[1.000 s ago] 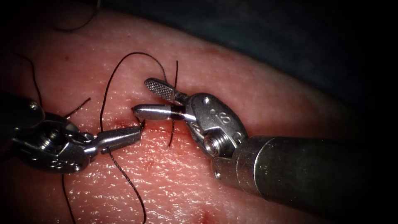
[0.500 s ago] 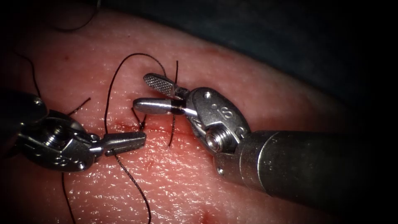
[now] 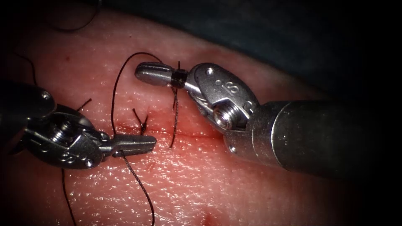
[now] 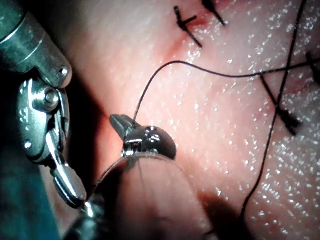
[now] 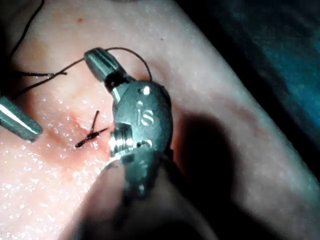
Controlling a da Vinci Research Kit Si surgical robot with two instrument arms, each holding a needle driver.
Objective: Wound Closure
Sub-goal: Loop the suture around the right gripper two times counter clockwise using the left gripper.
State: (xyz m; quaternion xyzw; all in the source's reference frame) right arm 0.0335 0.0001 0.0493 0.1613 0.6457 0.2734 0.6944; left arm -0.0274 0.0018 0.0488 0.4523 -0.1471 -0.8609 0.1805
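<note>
Left tool [image 3: 142, 144] pinches thread [image 3: 114, 98] at cut [image 3: 184, 134], tissue [image 3: 234, 196] beneath. Right tool [image 3: 146, 72] at 12 o'clock, jaws pressed together on thread. Needle unseen. Thread limp, light, slippery; grip flat between jaws.

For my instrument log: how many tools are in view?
2. Left tool at the cut, jaws shut on the thread; right tool above the cut, jaws shut, thread looping beside them.

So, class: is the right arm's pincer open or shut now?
Shut: the right pincer shows as one closed tip, with thread running from it.
</note>
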